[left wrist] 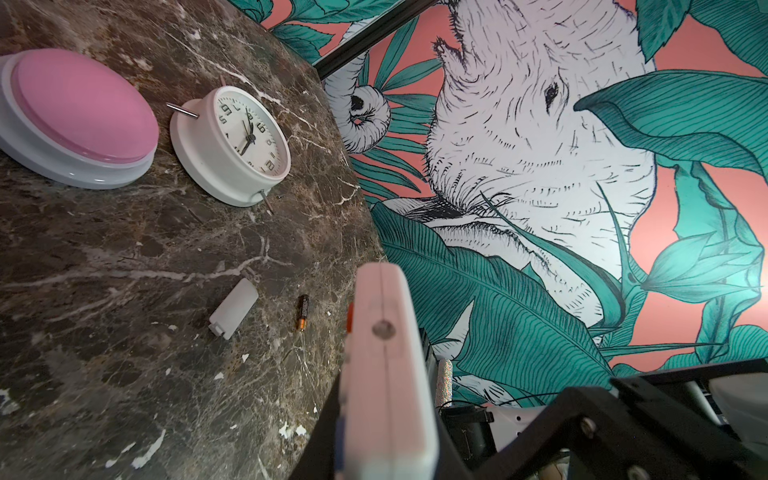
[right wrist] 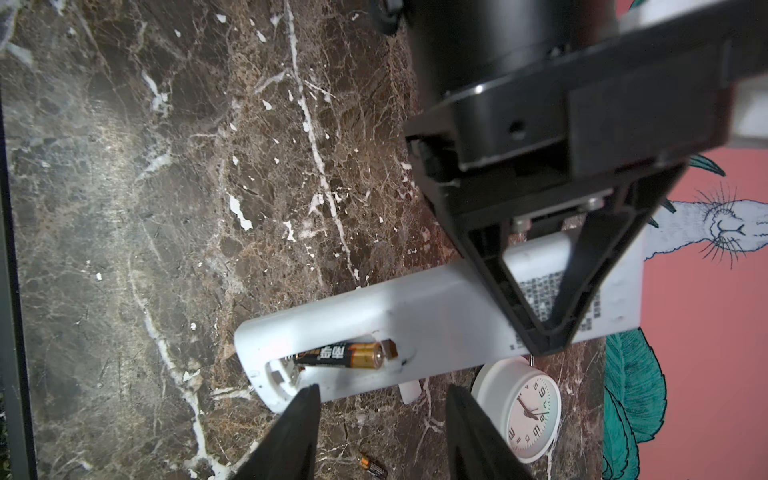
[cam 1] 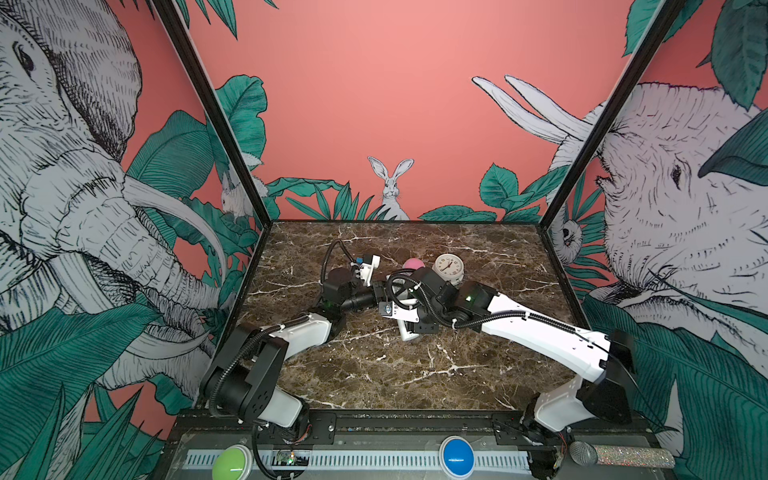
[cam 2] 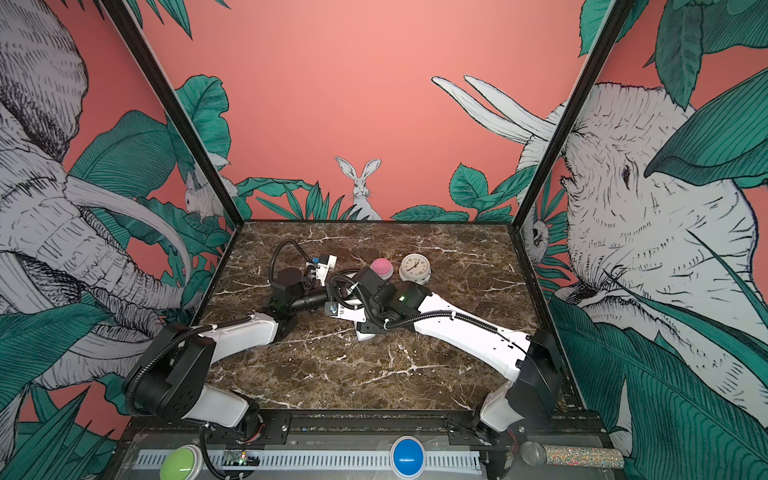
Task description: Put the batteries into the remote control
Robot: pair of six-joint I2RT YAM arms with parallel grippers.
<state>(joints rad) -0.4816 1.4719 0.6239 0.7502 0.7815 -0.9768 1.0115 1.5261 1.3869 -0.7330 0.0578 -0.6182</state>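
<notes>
I have the remote control [right wrist: 415,307] clamped in the left fingers [right wrist: 500,291], which are closed on its printed-label end. It sits just to the near side of the clock [right wrist: 519,415], with its plain white back turned toward the right wrist camera, and it looks lifted off the surface [right wrist: 124,208]. The recess in its back is uncovered. One battery [right wrist: 338,355] lies lengthwise inside, copper end toward the middle of the remote; I cannot tell whether it is fully seated.

My right fingers [right wrist: 291,436] stand partly apart with nothing between them, their tips just beside the recess end of the remote, on the side facing the clock.

A second battery [left wrist: 302,311] lies flat on the surface near the clock without touching it. The white battery cover [left wrist: 232,313] lies just beside that battery. The clock rests face up, and the pink dome button [left wrist: 79,116] sits just beside it.

In both top views the two arms meet to the near side of the clock [cam 1: 449,268] and hide the remote's recess from me
</notes>
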